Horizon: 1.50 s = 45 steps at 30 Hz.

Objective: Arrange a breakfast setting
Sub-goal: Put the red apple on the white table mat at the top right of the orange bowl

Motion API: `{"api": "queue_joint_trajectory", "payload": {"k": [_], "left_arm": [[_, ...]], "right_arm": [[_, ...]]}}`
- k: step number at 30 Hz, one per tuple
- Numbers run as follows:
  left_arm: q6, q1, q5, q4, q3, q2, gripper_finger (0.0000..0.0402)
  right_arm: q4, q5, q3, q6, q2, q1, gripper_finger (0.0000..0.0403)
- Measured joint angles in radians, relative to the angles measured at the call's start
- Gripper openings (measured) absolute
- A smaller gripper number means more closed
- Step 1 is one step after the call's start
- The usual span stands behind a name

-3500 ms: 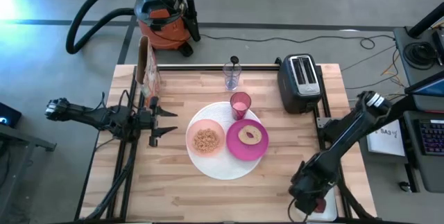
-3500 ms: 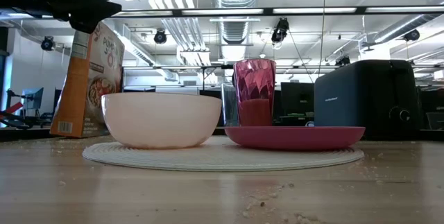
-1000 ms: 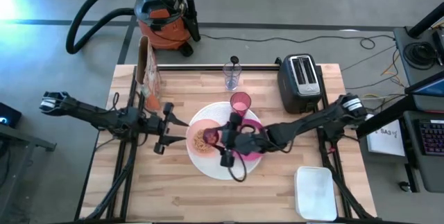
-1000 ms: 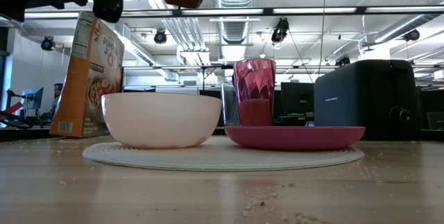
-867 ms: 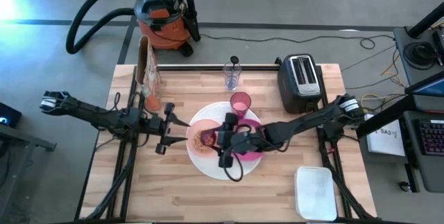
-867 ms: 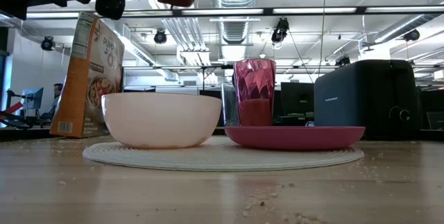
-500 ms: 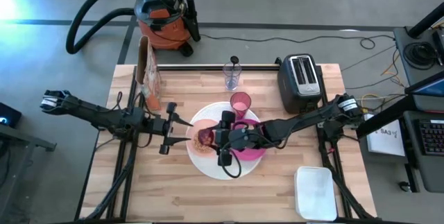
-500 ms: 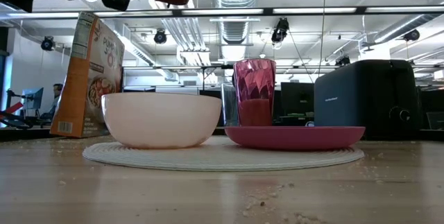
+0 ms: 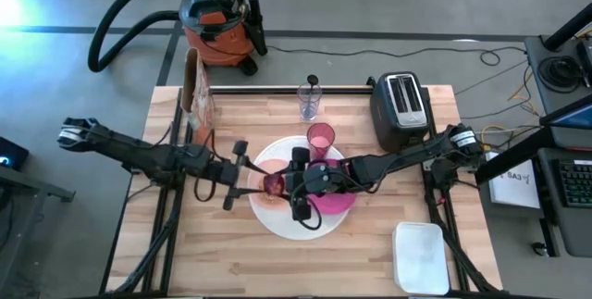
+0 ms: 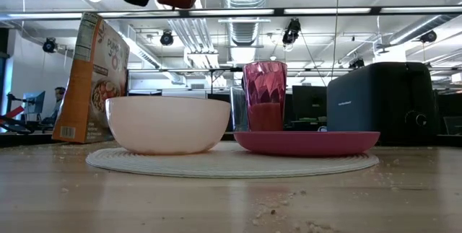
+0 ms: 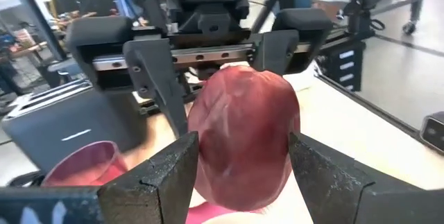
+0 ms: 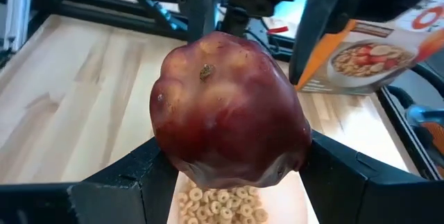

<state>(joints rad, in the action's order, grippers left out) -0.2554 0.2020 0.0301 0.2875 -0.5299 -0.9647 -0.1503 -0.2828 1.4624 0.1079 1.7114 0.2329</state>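
Observation:
A dark red apple point(image 9: 274, 183) hangs over the pale pink bowl point(image 10: 167, 123) of cereal rings point(image 12: 222, 207), with my right gripper point(image 9: 283, 185) shut on it. My left gripper point(image 9: 248, 177) stands open at the apple's left side, one finger point(image 11: 173, 175) on each flank. The bowl and the magenta plate point(image 9: 339, 202) rest on the large white placemat point(image 9: 277, 223). At the white placemat's far edge stands the pink cup point(image 9: 320, 138), and farther back the clear glass point(image 9: 309, 102). My right gripper pinches the apple between its two fingers point(image 12: 139, 182), one on each side point(image 12: 166, 148). It reaches in nearly level from the table's right. The apple is lifted clear above the bowl. My left gripper's fingers flank the apple point(image 11: 243, 134); whether they touch it I cannot tell.
A cereal box point(image 9: 196, 95) stands at the far left and a black toaster point(image 9: 400, 109) at the far right. A white open container point(image 9: 421, 257) lies at the near right. An orange-and-black shop vacuum point(image 9: 217, 26) sits on the floor beyond the table.
My left gripper has moved toward the table's right, up to the apple, and has rolled about its own axis. My right gripper has carried the apple up and across from the table's near right to above the bowl.

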Motion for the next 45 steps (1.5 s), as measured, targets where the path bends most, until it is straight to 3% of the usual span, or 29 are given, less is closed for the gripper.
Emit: {"api": "queue_joint_trajectory", "payload": {"k": [5, 9, 25, 45], "left_arm": [[0.029, -0.02, -0.104, -0.007, -0.03, -0.052, 0.0206], [0.033, -0.022, -0.125, -0.017, -0.044, -0.071, 0.0206], [0.091, -0.027, -0.136, -0.244, -0.139, -0.045, 0.0206], [0.032, -0.026, -0.15, -0.33, -0.146, -0.051, 0.0206]], "right_arm": [[-0.008, 0.009, 0.0, 0.025, 0.0, -0.009, 0.0242], [-0.022, 0.013, -0.001, 0.041, -0.002, -0.02, 0.0242], [-0.014, 0.007, -0.001, 0.04, -0.002, -0.026, 0.0242], [-0.034, 0.013, 0.0, 0.042, -0.001, -0.029, 0.0253]]}}
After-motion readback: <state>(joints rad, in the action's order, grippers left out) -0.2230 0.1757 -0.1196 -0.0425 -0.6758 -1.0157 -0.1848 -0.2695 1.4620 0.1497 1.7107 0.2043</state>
